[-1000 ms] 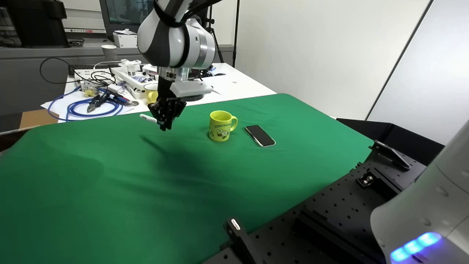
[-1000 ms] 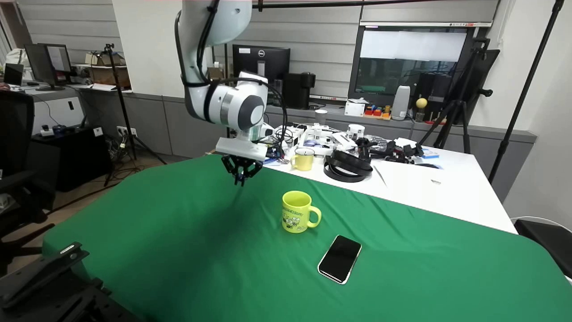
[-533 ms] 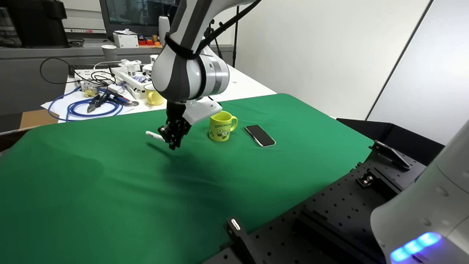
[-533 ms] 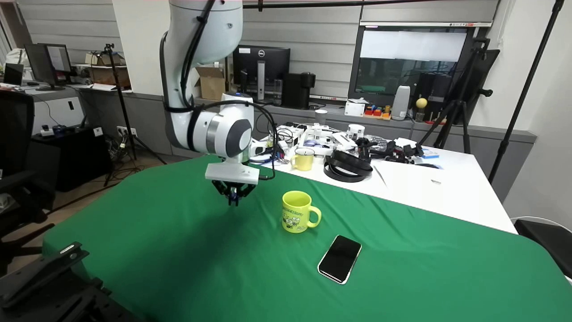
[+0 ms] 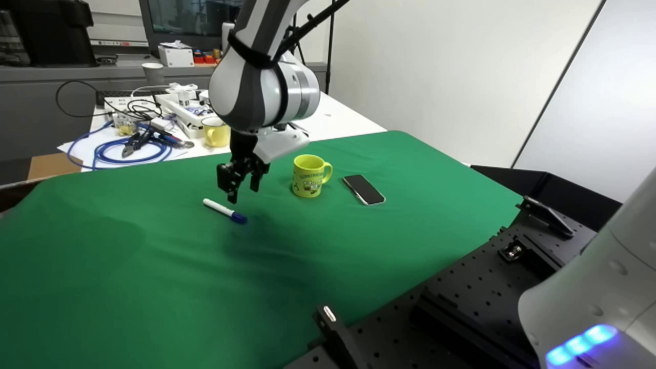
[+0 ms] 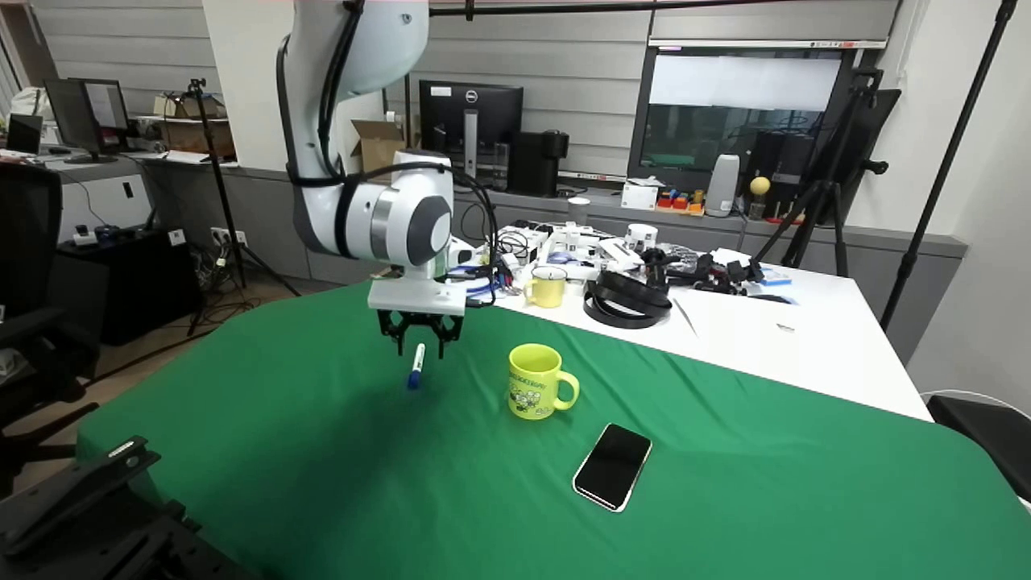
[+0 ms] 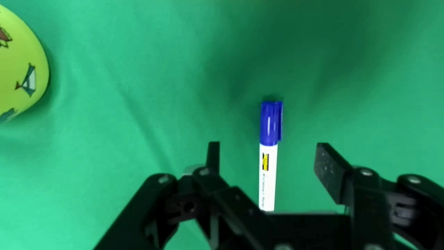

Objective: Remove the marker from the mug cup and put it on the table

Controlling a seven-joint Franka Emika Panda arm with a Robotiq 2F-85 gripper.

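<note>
The marker (image 7: 268,177), white with a blue cap, lies on the green cloth of the table (image 5: 154,282). Directly above it, my gripper (image 6: 420,352) is open, its fingers (image 7: 329,170) spread to either side and apart from the marker in the wrist view. An exterior view shows the marker (image 5: 224,210) just under the gripper (image 5: 244,192). Upright to one side stands the yellow-green mug cup (image 5: 306,179), with no marker showing above its rim. Part of this mug (image 7: 20,69) also appears at the wrist view's left edge.
A black-screened phone (image 6: 613,467) lies on the cloth near the mug. Behind is a white-topped table (image 6: 773,338) with cables, tools and another yellow mug (image 6: 547,287). A black perforated mount (image 5: 461,302) borders the cloth.
The gripper came down toward the cloth with the marker, opened and let it go, then rose slightly. The marker now rests on the cloth. Mug and phone have stayed put.
</note>
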